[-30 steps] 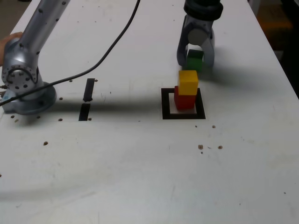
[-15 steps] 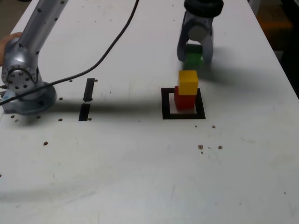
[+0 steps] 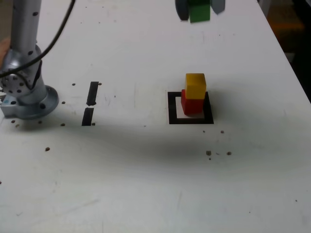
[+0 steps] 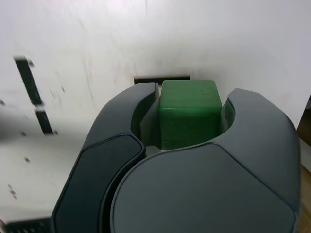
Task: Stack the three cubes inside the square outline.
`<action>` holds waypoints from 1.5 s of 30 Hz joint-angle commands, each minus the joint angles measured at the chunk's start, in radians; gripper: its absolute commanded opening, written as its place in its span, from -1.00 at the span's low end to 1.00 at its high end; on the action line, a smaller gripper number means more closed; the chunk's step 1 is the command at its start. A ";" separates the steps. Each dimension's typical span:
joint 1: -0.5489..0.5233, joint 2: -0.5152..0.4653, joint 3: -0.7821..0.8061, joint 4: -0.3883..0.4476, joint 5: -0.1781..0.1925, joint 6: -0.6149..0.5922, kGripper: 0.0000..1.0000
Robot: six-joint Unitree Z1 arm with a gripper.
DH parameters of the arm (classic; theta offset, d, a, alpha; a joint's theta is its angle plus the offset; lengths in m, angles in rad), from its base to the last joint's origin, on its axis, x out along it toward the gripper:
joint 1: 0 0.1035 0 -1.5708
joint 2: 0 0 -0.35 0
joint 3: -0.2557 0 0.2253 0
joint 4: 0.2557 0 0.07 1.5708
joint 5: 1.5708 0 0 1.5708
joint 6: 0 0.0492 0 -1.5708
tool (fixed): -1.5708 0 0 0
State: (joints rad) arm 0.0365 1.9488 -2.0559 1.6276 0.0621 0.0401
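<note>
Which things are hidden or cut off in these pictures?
- Exterior view: the hand holding the green cube is cut by the top edge.
- Exterior view: the yellow cube covers the red cube's top.
- Wrist view: the hand hides nearly all of the black square and both stacked cubes.

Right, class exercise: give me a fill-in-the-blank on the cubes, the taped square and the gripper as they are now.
1. The gripper is shut on the ___ cube.
2. The yellow cube sits on top of the ___ cube.
3. That two-cube stack stands inside the black ___ outline.
4. Two short black tape strips lie on the exterior view's ___ of the stack.

Missing words: green; red; square; left
</note>
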 commanded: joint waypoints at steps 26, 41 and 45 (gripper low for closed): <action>-0.158 0.101 0.158 -0.045 -0.057 -0.222 -0.74; -0.157 0.122 0.193 -0.083 -0.066 -0.223 -0.16; -0.156 0.126 0.200 -0.093 -0.067 -0.223 0.57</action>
State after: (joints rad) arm -0.1215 2.0686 -1.8558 1.5354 -0.0026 -0.1820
